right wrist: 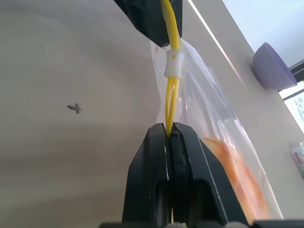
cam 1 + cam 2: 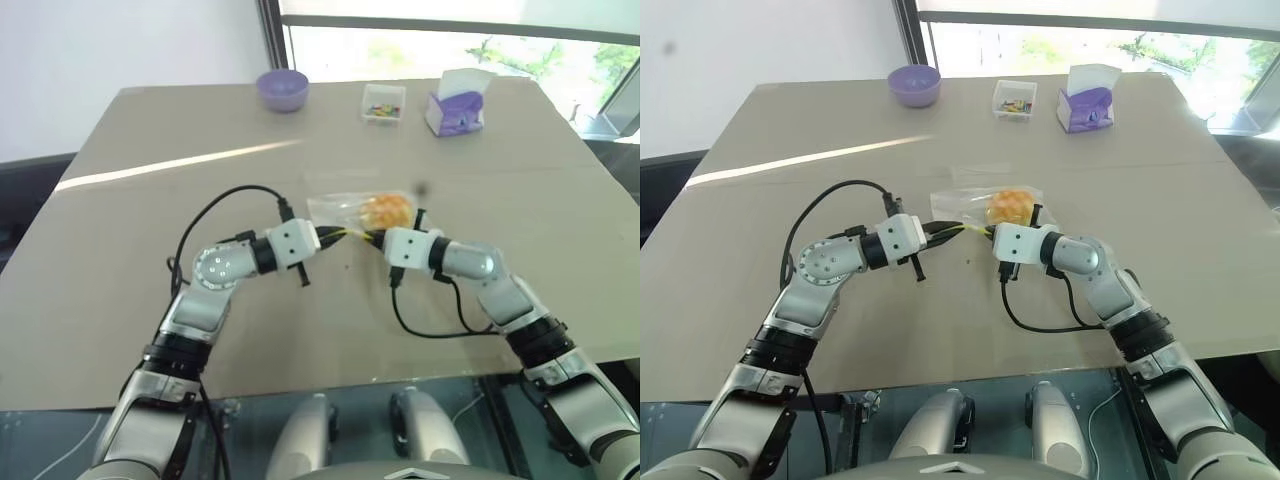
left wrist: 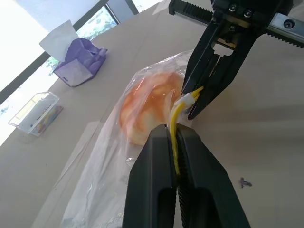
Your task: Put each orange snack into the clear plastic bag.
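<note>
The clear plastic bag (image 2: 338, 208) lies at the middle of the table with the orange snack (image 2: 388, 210) inside it, toward its right end. Its yellow seal strip (image 3: 175, 118) runs along the near edge and carries a small white slider (image 1: 173, 64). My left gripper (image 2: 328, 236) is shut on the strip from the left. Facing it, my right gripper (image 2: 372, 238) is shut on the same strip from the right. The slider sits between the two sets of fingertips, and in the right wrist view the right gripper's black fingers (image 1: 156, 156) pinch the strip.
Along the table's far edge stand a purple bowl (image 2: 282, 88), a small clear box of colourful bits (image 2: 383, 102) and a purple tissue box (image 2: 457, 105). The tan tabletop (image 2: 150, 230) stretches wide on both sides of the bag. A window lies beyond the table.
</note>
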Robot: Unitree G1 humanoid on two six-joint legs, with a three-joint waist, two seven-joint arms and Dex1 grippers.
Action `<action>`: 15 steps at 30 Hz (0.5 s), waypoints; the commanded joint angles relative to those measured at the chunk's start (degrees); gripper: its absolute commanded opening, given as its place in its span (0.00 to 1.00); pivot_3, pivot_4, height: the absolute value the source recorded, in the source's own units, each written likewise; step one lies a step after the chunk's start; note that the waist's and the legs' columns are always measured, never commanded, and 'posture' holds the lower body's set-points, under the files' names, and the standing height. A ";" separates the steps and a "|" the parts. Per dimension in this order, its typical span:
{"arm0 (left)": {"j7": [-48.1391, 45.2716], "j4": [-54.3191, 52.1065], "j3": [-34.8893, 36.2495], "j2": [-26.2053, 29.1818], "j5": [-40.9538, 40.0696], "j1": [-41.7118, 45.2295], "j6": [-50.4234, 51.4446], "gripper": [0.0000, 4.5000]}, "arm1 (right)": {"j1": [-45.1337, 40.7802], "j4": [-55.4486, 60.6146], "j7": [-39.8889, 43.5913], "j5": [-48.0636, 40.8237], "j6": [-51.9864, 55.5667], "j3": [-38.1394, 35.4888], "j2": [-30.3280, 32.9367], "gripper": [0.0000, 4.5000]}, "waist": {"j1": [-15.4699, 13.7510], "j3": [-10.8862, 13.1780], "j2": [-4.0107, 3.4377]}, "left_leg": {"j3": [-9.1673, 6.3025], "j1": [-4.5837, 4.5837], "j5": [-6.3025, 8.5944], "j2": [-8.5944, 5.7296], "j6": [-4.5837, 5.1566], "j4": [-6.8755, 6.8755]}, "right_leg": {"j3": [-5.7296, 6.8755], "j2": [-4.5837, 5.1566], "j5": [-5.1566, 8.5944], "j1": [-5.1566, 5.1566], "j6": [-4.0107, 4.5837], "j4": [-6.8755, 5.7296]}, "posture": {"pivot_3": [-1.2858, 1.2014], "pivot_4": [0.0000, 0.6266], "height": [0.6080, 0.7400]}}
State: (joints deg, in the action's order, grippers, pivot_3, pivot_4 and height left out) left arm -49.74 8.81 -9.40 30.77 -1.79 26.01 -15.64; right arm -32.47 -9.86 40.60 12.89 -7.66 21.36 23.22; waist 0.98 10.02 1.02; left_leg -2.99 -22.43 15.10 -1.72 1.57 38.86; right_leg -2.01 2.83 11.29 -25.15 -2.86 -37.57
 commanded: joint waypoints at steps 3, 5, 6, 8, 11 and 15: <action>-0.52 -0.66 0.85 0.13 -1.04 1.04 -1.65 0.00 | -0.43 3.99 -0.86 -1.41 -0.22 -2.19 -0.40 0.40 | 0.02 0.00 0.00 | 0.00 0.00 0.00 0.00 0.00 0.00 | 0.00 0.00 0.00 0.00 0.00 0.00 | 0.52 0.24 1.00; -0.83 -0.38 0.83 0.16 -1.18 1.12 -1.91 0.00 | -0.83 4.12 -0.45 -1.76 -0.13 -2.25 -0.33 0.40 | 0.01 0.00 0.00 | 0.00 0.00 0.00 0.00 0.00 0.00 | 0.00 0.00 0.00 0.00 0.00 0.00 | 0.52 0.24 1.00; -0.99 -0.31 0.82 0.17 -1.25 1.15 -2.01 0.00 | -1.43 3.83 -0.14 -2.22 -0.13 -2.43 -0.50 0.40 | 0.00 0.00 0.00 | 0.00 0.00 0.00 0.00 0.00 0.00 | 0.00 0.00 0.00 0.00 0.00 0.00 | 0.52 0.24 1.00; -1.19 -0.25 0.80 0.14 -1.31 1.25 -2.12 0.00 | -2.38 3.60 0.68 -3.40 0.15 -2.80 -0.91 0.40 | 0.01 0.00 0.00 | 0.00 0.00 0.00 0.00 0.00 0.00 | 0.00 0.00 0.00 0.00 0.00 0.00 | 0.52 0.24 1.00; -1.40 -0.35 0.80 0.08 -1.23 1.35 -2.11 0.00 | -3.02 3.99 1.66 -4.57 0.64 -3.11 -1.25 0.35 | 0.04 0.00 0.00 | 0.00 0.00 0.00 0.00 0.00 0.00 | 0.00 0.00 0.00 0.00 0.00 0.00 | 0.52 0.24 1.00; -1.35 -0.84 0.81 0.11 -1.15 1.36 -1.72 0.00 | -2.90 6.69 2.51 -4.60 1.45 -3.00 -0.81 0.02 | 0.00 0.00 -0.01 | -0.03 -0.01 0.00 0.00 0.00 0.00 | 0.02 0.00 0.00 0.00 0.00 0.01 | 0.52 0.24 1.00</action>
State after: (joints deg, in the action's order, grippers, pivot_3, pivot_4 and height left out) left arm -51.05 9.47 -9.39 30.70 -2.30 26.79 -16.69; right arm -34.35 -7.36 42.64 9.17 -6.46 19.49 22.10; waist 0.98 10.02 1.01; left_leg -3.01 -22.45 15.10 -1.72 1.57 38.86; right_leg -1.99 2.84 11.29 -25.15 -2.86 -37.55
